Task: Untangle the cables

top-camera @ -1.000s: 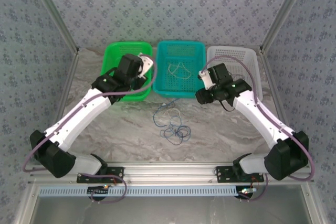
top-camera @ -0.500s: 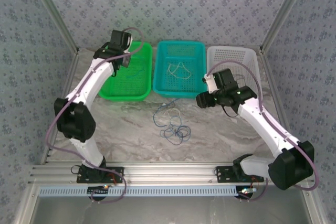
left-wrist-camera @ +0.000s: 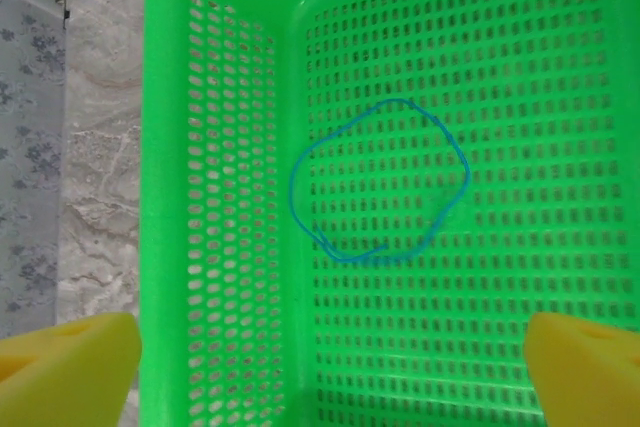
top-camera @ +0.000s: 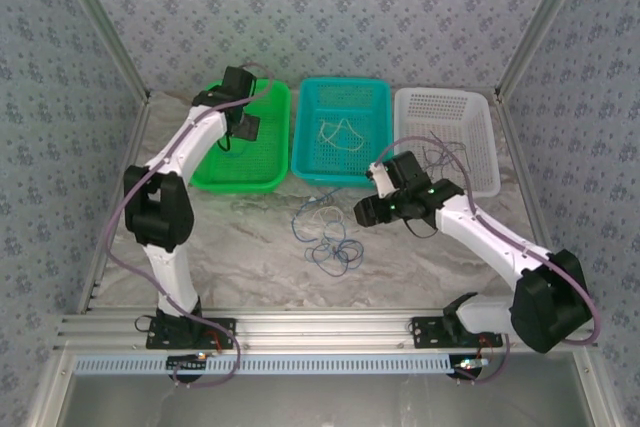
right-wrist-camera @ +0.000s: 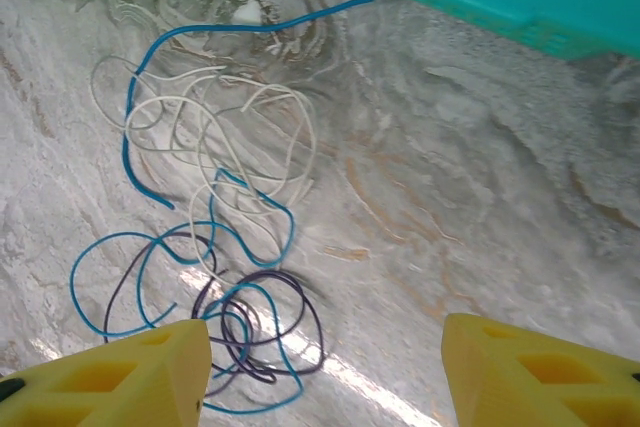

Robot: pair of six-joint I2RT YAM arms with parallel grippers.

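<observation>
Left claw swung over green basket, now apart; right claw, apart, neared cables.

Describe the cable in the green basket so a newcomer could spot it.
At the far left of the table sits the green basket. On its perforated floor lies a blue cable in one open loop. Unlike the blue, white and dark tangle on the table, it lies alone.
</observation>
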